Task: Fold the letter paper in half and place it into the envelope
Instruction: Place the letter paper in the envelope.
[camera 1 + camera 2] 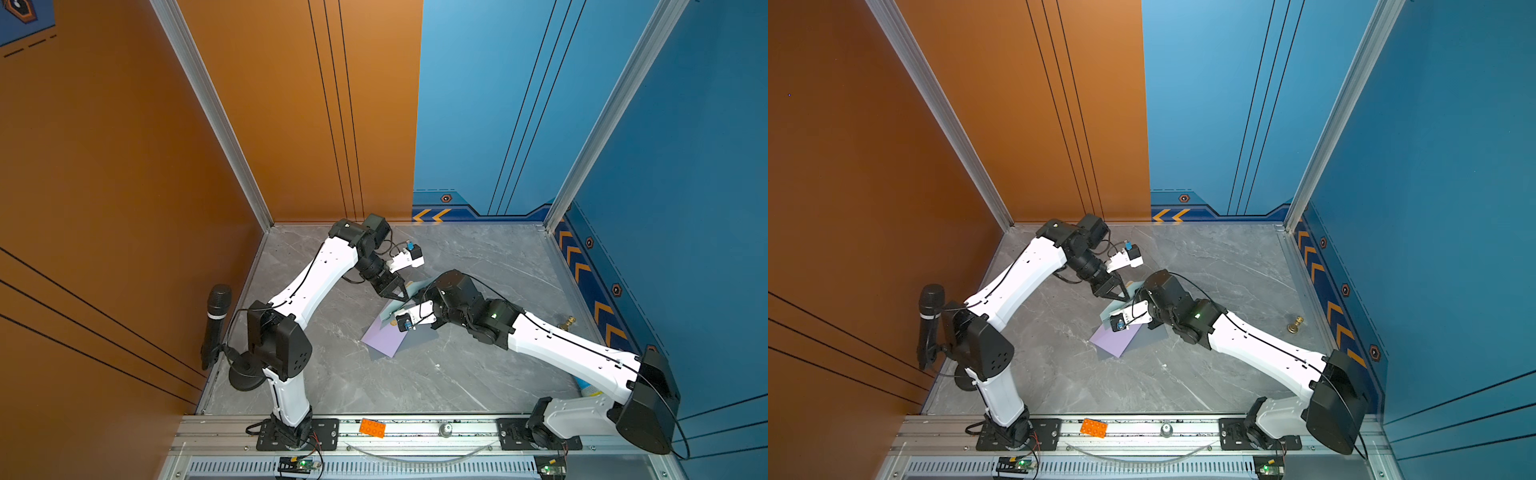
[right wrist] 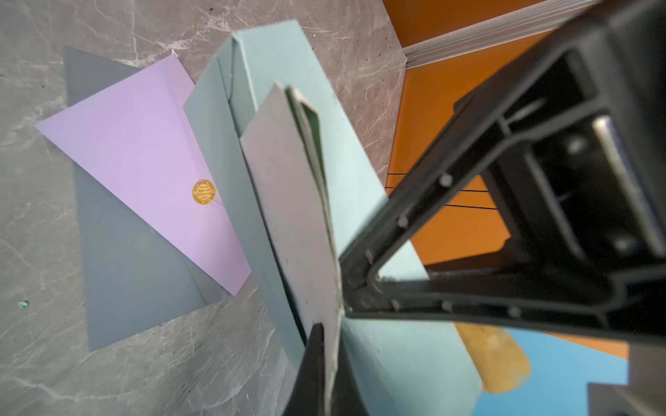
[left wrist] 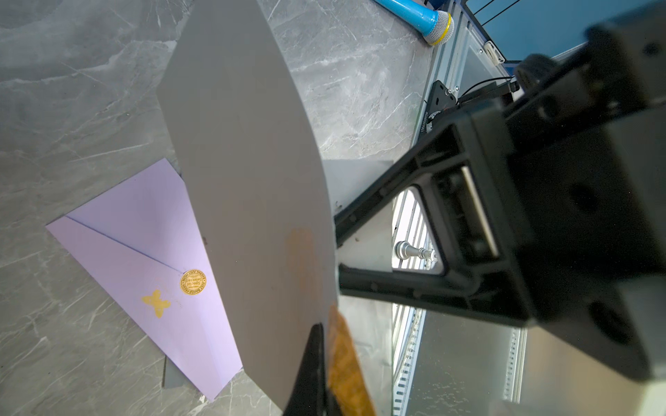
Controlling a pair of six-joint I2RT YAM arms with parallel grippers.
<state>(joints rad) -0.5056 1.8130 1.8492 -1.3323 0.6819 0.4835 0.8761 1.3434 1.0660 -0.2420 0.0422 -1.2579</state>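
A pale teal envelope (image 2: 353, 173) is held up off the table, its mouth spread; it also shows in both top views (image 1: 390, 309) (image 1: 1113, 309). My left gripper (image 3: 324, 331) (image 1: 401, 296) is shut on its shaded wall (image 3: 245, 180). My right gripper (image 2: 328, 335) is shut on the folded grey letter paper (image 2: 288, 187). The paper's far edge reaches into the envelope's mouth. In the top views the right jaws are hidden under the wrist. A lilac envelope (image 2: 144, 144) (image 3: 144, 245) (image 1: 384, 338) with a gold sticker lies flat below both grippers.
A grey-blue sheet (image 2: 126, 252) lies under the lilac envelope. A black microphone (image 1: 216, 320) stands at the left edge. A blue microphone (image 3: 414, 18) lies by the right arm's base. A brass piece (image 1: 567, 322) sits near the right wall. An orange brick (image 1: 372, 428) rests on the front rail.
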